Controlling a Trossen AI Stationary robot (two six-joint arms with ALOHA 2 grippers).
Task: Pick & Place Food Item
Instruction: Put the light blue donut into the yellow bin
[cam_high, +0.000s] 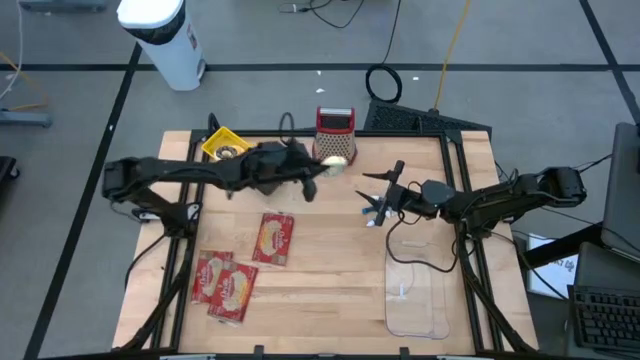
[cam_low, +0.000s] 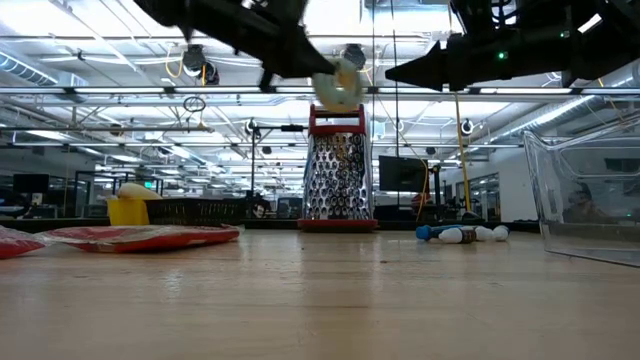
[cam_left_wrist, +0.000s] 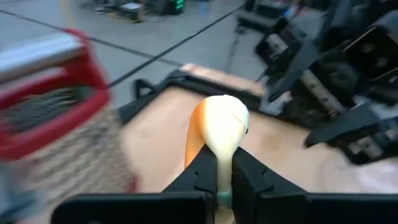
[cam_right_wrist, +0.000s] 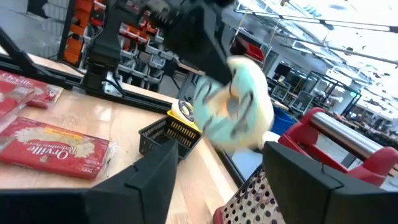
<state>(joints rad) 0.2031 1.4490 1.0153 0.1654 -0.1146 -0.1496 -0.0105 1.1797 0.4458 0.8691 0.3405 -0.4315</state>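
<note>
High view: left end effector (cam_high: 322, 168) carries the pale food item (cam_high: 337, 164) above the surface (cam_high: 330, 270), beside the grater (cam_high: 335, 134). Low view: item hangs airborne, clear of obstacles. Left wrist view: fingers (cam_left_wrist: 200, 171) pinch it narrowly. Right wrist view: right end effector (cam_right_wrist: 214, 168) spread wide, empty.

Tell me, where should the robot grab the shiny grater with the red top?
By the red handle, coming straight down from above. The grater stands upright, and the handle is a narrow bar across its top, while the metal body widens toward the base and is rough. The left pincer is shut on the pale food item, so the open right pincer would probably suit.
</note>
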